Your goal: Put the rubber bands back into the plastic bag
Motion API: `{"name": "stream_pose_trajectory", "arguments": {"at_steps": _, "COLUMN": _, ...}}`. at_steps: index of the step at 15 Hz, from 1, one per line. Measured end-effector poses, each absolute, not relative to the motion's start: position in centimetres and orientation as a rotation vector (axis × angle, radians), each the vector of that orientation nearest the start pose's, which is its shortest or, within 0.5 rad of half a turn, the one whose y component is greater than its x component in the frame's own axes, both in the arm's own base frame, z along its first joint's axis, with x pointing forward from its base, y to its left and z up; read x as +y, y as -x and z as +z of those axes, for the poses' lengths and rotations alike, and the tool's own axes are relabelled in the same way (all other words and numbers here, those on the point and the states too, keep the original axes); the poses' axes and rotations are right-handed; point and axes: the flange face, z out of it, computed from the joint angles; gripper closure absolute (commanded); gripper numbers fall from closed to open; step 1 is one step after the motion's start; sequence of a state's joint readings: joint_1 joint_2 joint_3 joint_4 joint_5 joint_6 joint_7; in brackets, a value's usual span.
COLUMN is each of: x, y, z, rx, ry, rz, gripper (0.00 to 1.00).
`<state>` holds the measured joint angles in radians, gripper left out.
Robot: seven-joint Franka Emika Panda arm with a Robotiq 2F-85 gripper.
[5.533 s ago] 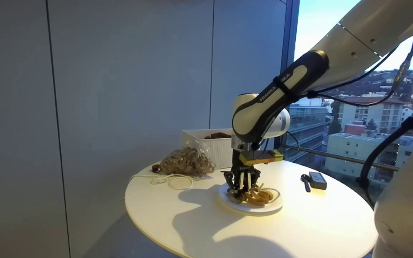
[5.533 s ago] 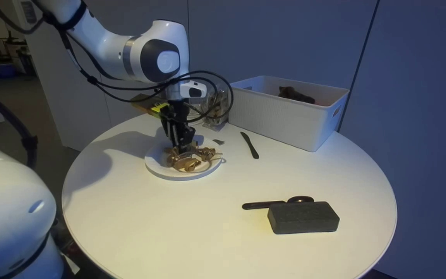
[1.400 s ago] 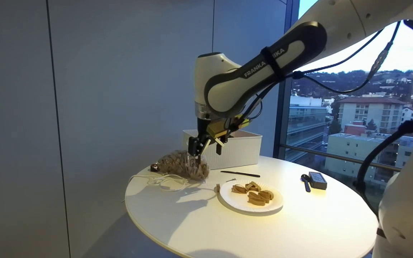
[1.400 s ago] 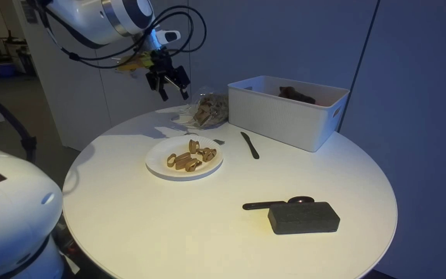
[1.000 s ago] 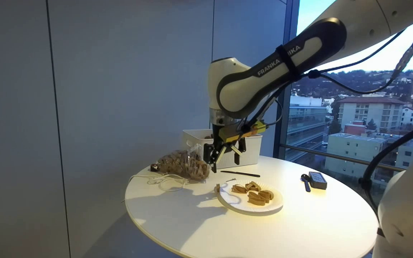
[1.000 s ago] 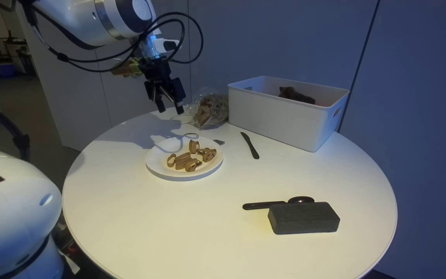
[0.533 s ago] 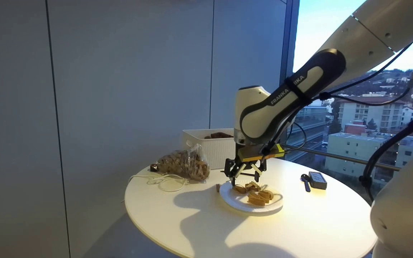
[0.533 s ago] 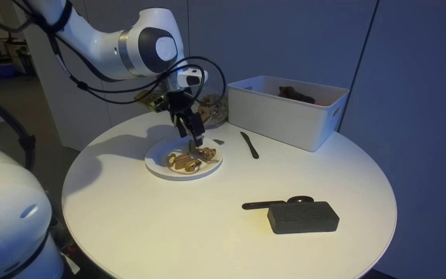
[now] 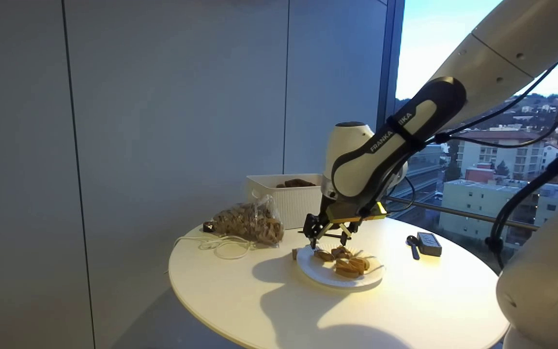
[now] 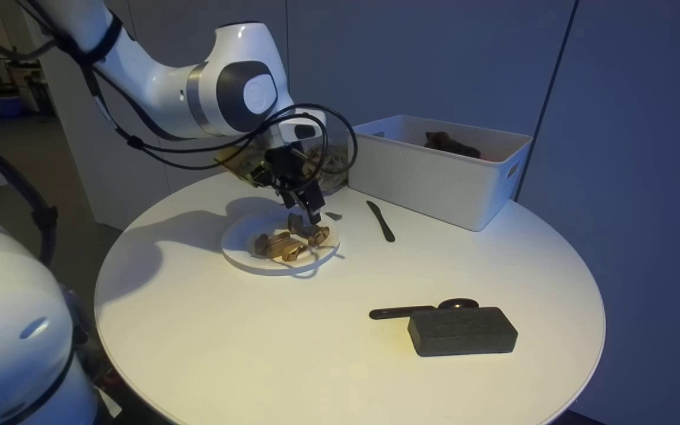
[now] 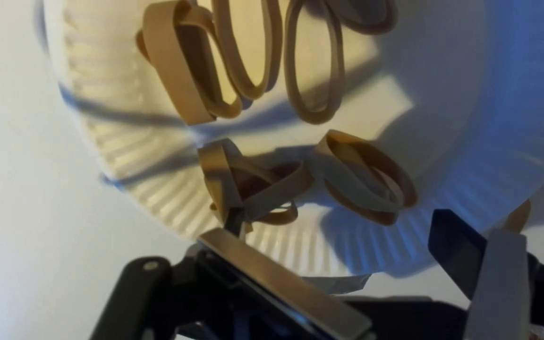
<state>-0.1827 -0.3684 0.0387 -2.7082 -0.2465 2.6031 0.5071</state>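
Several tan rubber bands (image 11: 173,66) lie in loose clusters on a white paper plate (image 11: 163,198). My gripper (image 11: 346,236) is open above the plate's edge, its fingers wide apart and holding nothing. In the wrist view one fingertip overlaps a folded rubber band (image 11: 272,193); whether they touch I cannot tell. Both exterior views show the gripper (image 9: 329,242) low over the plate's far side. A single band (image 9: 294,253) lies on the table beside the plate. The clear plastic bag (image 9: 247,223), full of brown bands, rests farther back; the arm partly covers it in an exterior view (image 10: 334,168).
Behind the plate stands a white bin (image 10: 428,177) with brown things inside. A black knife (image 10: 381,221) and a small grey scrap (image 10: 333,216) lie between them. Elsewhere are a black spoon (image 10: 402,313), a dark block (image 10: 464,333) and a white cable (image 9: 233,247) near the bag.
My gripper was among the bands on the plate, then stood open higher up, and has come back down above the plate. A band now lies beside the plate; the bag's shape has shifted.
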Motion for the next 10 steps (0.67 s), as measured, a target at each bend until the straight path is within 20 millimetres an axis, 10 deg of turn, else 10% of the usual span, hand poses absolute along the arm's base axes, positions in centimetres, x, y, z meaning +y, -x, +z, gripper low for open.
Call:
{"name": "stream_pose_trajectory", "arguments": {"at_steps": 4, "x": -6.0, "y": -40.6, "z": 35.3, "rx": 0.743, "ry": 3.145, "rz": -0.396, "gripper": 0.00}}
{"name": "stream_pose_trajectory", "arguments": {"at_steps": 5, "x": -6.3, "y": -40.6, "z": 34.8, "rx": 0.752, "ry": 3.146, "rz": -0.378, "gripper": 0.25}}
{"name": "stream_pose_trajectory", "arguments": {"at_steps": 10, "x": -7.0, "y": -41.1, "z": 34.5, "rx": 0.753, "ry": 3.149, "rz": -0.363, "gripper": 0.57}}
